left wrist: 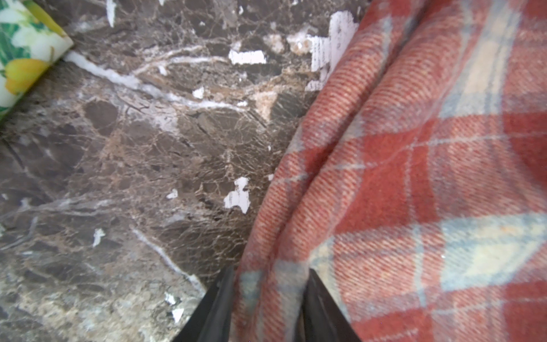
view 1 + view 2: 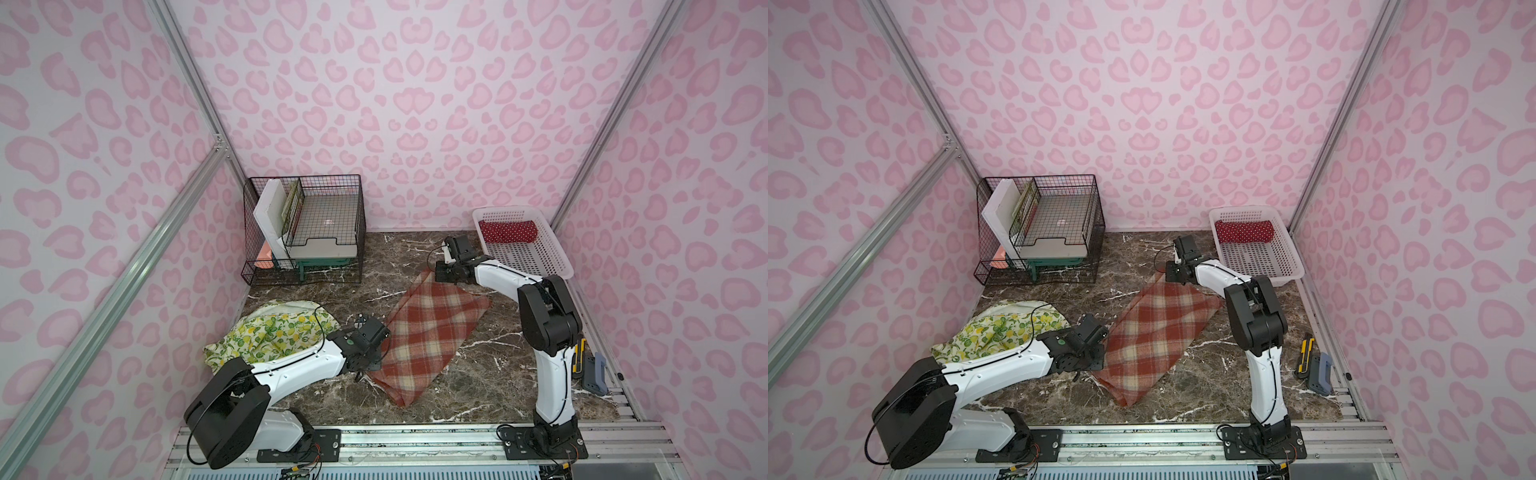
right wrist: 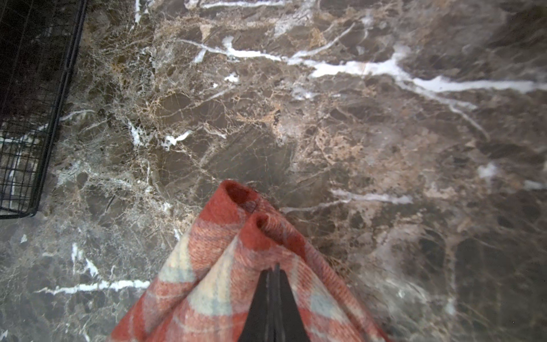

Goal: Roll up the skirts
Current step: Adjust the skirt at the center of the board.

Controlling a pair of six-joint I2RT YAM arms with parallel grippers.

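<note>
The plaid skirt (image 2: 428, 332) (image 2: 1154, 332) lies flat and diagonal on the marble table. My left gripper (image 2: 368, 368) (image 1: 270, 296) is at its near left edge, shut on a thick fold of that edge (image 1: 384, 177). My right gripper (image 2: 438, 276) (image 3: 273, 281) is at the far corner, jaws pressed together on the plaid cloth (image 3: 225, 266), which bunches and curls up around the tips. The lemon skirt (image 2: 270, 332) (image 2: 1000, 328) (image 1: 23, 59) lies crumpled at the left, behind my left arm. The red polka-dot skirt (image 2: 507, 230) (image 2: 1246, 230) sits rolled in the white basket (image 2: 523, 257) (image 2: 1254, 257).
A black wire rack (image 2: 303, 232) (image 3: 29, 103) holding white boards and a tray stands at the back left. A yellow utility knife (image 2: 579, 357) and a grey-blue tool (image 2: 596, 372) lie by the right wall. Pink patterned walls close in three sides.
</note>
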